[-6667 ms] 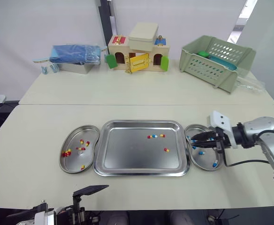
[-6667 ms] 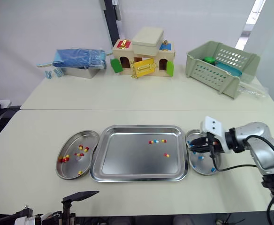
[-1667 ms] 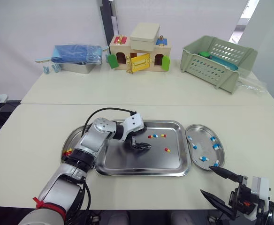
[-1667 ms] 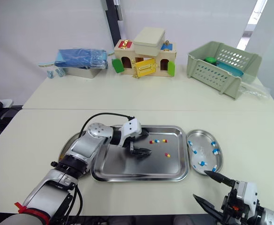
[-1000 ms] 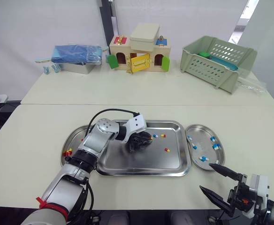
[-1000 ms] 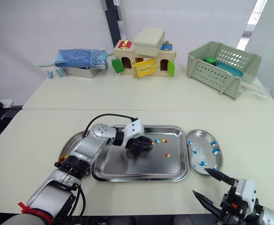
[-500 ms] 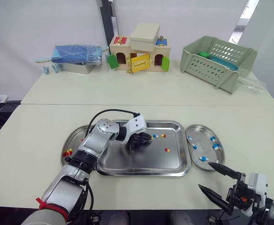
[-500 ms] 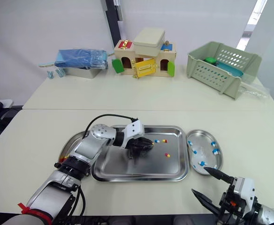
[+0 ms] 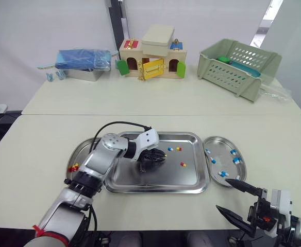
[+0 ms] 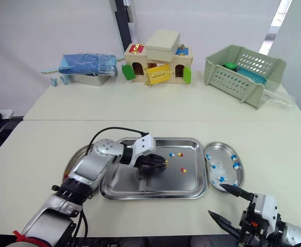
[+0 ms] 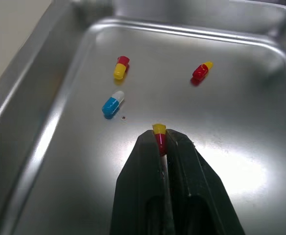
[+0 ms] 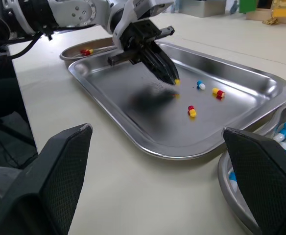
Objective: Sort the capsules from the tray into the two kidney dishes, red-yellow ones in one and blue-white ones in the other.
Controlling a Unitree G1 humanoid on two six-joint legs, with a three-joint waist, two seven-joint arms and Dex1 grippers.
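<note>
My left gripper [image 9: 161, 156] hangs over the middle of the steel tray [image 9: 155, 188], shut on a red-yellow capsule [image 11: 158, 133] whose yellow end pokes out past the fingertips. On the tray floor beyond it lie a blue-white capsule [image 11: 112, 103] and two red-yellow capsules [image 11: 120, 67] [image 11: 202, 71]. The left kidney dish [image 9: 82, 154] holds several red-yellow capsules. The right kidney dish [image 9: 218, 154] holds several blue-white ones. My right gripper [image 9: 233, 198] is open near the table's front edge, in front of the right dish, with nothing between its fingers.
On the rear table stand a wooden toy house [image 9: 150, 57], a green slotted basket [image 9: 238, 67] at the right, and a metal box with a blue bag [image 9: 81, 63] at the left. A seam [image 9: 191, 115] separates the two tables.
My left gripper has closed on a red-yellow capsule from the group in the tray and moved well across and down. My right gripper has opened and moved back from the right dish toward the table's front edge.
</note>
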